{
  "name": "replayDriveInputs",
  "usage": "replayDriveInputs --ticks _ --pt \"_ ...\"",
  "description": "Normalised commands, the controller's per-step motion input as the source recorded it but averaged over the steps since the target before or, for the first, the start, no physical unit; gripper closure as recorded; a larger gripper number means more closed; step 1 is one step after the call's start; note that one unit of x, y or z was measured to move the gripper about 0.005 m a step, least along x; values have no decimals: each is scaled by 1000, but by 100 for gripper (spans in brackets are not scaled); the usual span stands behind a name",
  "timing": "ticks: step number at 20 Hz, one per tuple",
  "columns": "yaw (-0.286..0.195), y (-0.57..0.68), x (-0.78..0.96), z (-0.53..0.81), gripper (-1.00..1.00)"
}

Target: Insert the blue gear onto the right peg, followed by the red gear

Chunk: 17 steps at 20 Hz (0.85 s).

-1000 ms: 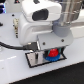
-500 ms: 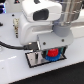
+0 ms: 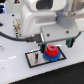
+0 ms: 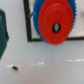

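The red gear (image 3: 51, 51) lies on top of the wider blue gear (image 3: 49, 57), and both are stacked at the exterior view's right end of the grey black-rimmed plate (image 3: 35, 59). The right peg is hidden under the gears. My gripper (image 3: 56, 44) hangs just above the red gear, and its dark fingers (image 3: 68, 42) stand wide apart with neither touching it. In the wrist view the red gear (image 4: 56, 25) fills the middle, blue teeth (image 4: 38, 9) show behind it, and the plate's rim (image 4: 26, 30) runs alongside. One finger appears in that view.
The arm's white body (image 3: 42, 20) fills the upper part of the exterior view, with a black cable (image 3: 15, 36) trailing off to the exterior view's left. A dark teal gripper finger shows at the left edge in the wrist view. White table surrounds the plate.
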Motion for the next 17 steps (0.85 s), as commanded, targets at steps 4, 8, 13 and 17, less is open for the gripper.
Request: replayDriveInputs --ticks 4,8,13,17 --pt "0 -2 2 -2 -100" --pt "0 -3 3 -1 -100" --pt "0 -2 2 -1 -100" --pt "0 -2 2 -4 -100"
